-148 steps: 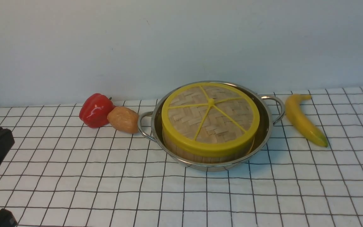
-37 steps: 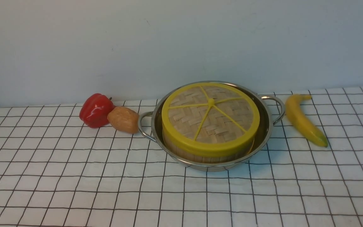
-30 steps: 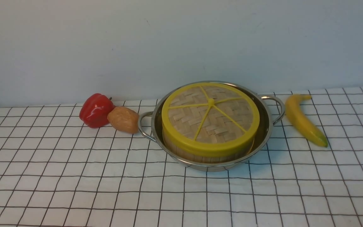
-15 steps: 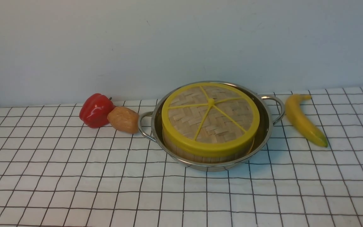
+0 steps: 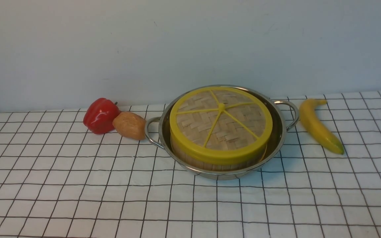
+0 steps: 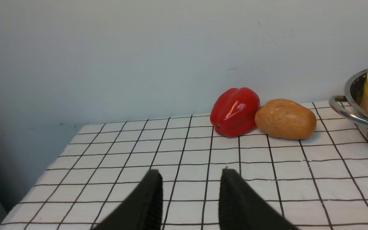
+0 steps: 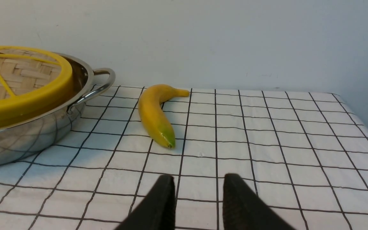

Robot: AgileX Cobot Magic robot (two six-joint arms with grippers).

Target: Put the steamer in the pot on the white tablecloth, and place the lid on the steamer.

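The shiny pot [image 5: 277, 134] stands on the white tablecloth [image 5: 111, 198] in the middle of the front view. Inside it sits the steamer [image 5: 190, 161], of which only the bamboo side wall shows. The lid [image 5: 223, 129] lies flat on top and hides the steamer's contents. My left gripper [image 6: 190, 174] is open over bare cloth, well to the left of the pot [image 6: 356, 115], with nothing between its fingers. To the right of the pot [image 7: 27, 140] and lid [image 7: 21, 95], my right gripper [image 7: 199, 179] also hovers open and empty over the cloth.
A red pepper [image 5: 100, 115] and a brown potato [image 5: 130, 125] lie touching just left of the pot's left handle. A banana [image 5: 317, 127] lies right of the right handle. A plain wall stands close behind. The cloth's left edge [image 6: 43, 172] drops off.
Some seconds ago my left arm stood large at the front view's left edge; now only a dark tip shows in the bottom left corner. Over the last second nothing visibly moved.
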